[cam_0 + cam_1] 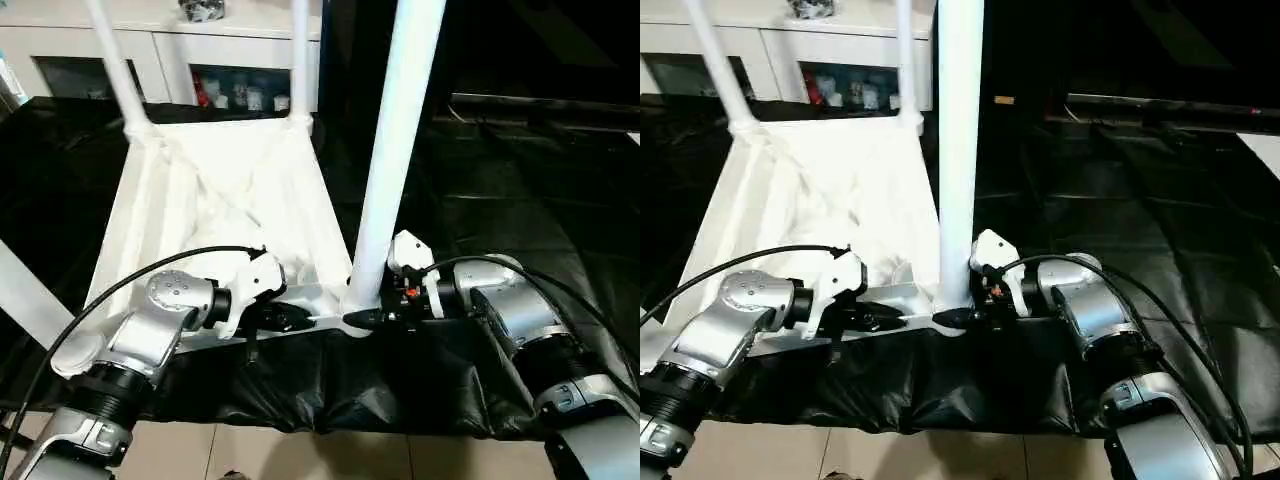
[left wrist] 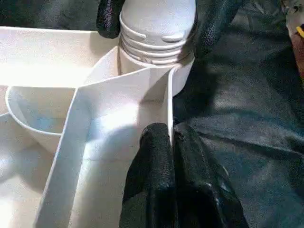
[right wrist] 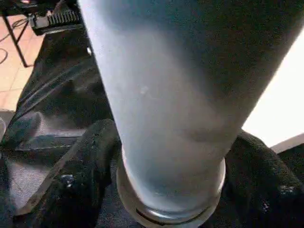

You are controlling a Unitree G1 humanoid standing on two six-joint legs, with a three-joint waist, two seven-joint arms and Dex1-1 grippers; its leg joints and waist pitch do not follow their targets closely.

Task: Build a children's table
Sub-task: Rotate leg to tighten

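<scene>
Your tabletop [image 1: 215,190] lies upside down on the black sheet [image 1: 500,200], ribbed underside facing up, with legs standing in its corner sockets. Two far legs [image 1: 118,62] rise beyond both pincers, another leg [image 1: 20,295] leans out at your left edge, and the near right leg [image 1: 400,130] stands upright directly at the tips of your right pincer.

Your left arm reaches in from the lower left, forearm angled up toward the near edge of the tabletop, wrist turned so the left pincer [image 1: 283,318] points sideways toward the right pincer. Its two black fingers [image 2: 156,180] are pressed together, and a thin rib of the tabletop's near wall sits right at their tips; you cannot tell from the frames whether the rib is truly pinched or just touched. Just ahead of those tips is the corner socket [image 2: 152,71] with the threaded leg base seated in it.

Your right arm comes in from the lower right, forearm lying low over the black sheet, wrist turned inward so the right pincer [image 1: 362,318] faces the left one. Its fingers [image 3: 90,166] stand spread either side of the near right leg's base, one on each flank, right at the collar where the leg meets the socket. Both pads appear to be against the tube.

A white cabinet [image 1: 200,50] stands beyond the far legs.
</scene>
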